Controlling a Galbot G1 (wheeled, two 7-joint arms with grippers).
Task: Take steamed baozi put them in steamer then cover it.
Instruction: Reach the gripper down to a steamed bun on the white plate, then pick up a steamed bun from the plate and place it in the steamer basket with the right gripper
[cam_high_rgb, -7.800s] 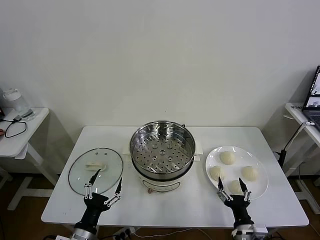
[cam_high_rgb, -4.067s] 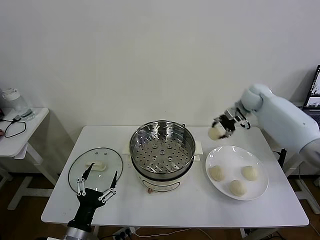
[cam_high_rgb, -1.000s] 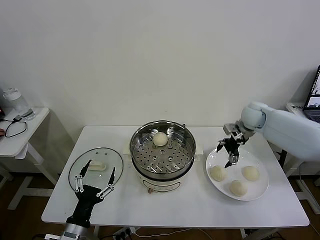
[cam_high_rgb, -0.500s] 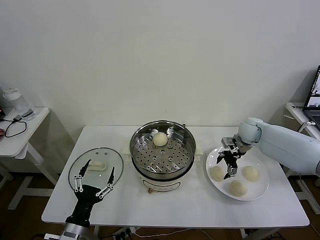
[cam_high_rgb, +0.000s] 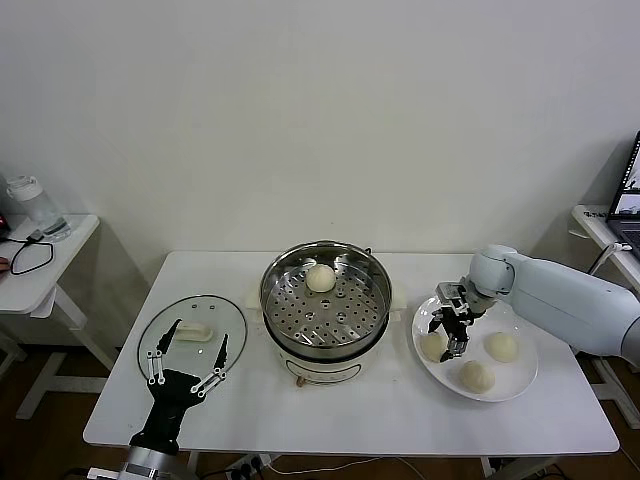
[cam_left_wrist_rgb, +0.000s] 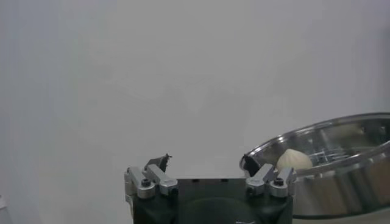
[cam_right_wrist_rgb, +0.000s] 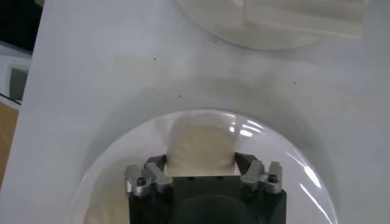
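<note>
Head view: we are picking up the second baozi from the plate.
Our right gripper starts to close around the nearest bun, one bun already lies in the steamer; next we lift and carry. Left gripper waits, jaws spread, near the cover.

There are four buns: one bun sits in the pot, and three buns sit on the plate. There is one pot, one plate, one glass lid and three tables.
</note>
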